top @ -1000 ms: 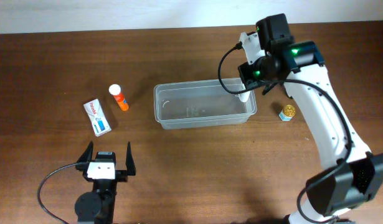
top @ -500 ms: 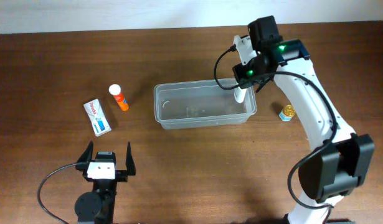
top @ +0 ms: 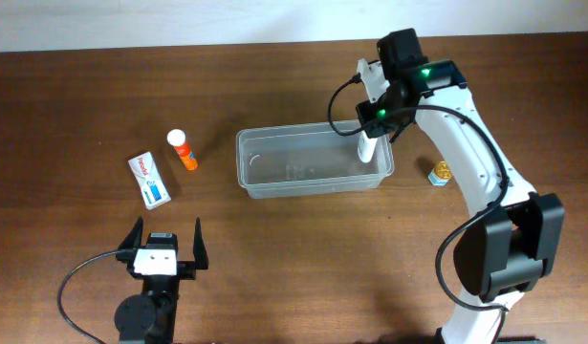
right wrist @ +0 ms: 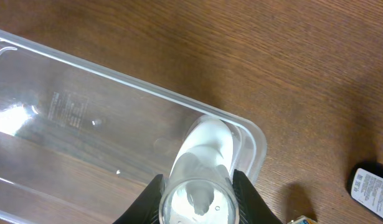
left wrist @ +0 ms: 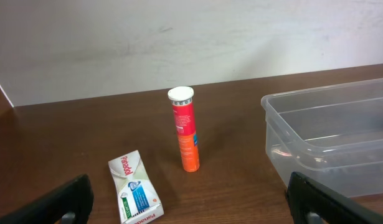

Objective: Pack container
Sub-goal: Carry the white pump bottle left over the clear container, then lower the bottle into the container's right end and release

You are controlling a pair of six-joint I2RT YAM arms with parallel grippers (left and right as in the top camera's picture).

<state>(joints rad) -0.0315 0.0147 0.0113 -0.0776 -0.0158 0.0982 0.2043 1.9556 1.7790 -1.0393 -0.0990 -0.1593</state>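
The clear plastic container (top: 294, 162) sits mid-table; it also shows in the left wrist view (left wrist: 328, 137) and the right wrist view (right wrist: 85, 106). My right gripper (top: 372, 132) is shut on a white bottle (top: 367, 149) and holds it over the container's right end, its tip pointing down inside the rim. In the right wrist view the bottle (right wrist: 203, 152) sits between my fingers (right wrist: 197, 199). My left gripper (top: 165, 245) is open and empty near the front left edge, and its fingers (left wrist: 191, 211) frame the left wrist view.
An orange tube with a white cap (top: 183, 150) stands left of the container, also in the left wrist view (left wrist: 185, 130). A white and blue box (top: 150, 180) lies beside it (left wrist: 136, 190). A small gold-topped jar (top: 441, 173) stands right of the container.
My right gripper has shifted a little left with the white bottle, bringing it further over the container's right end. The left arm has not moved.
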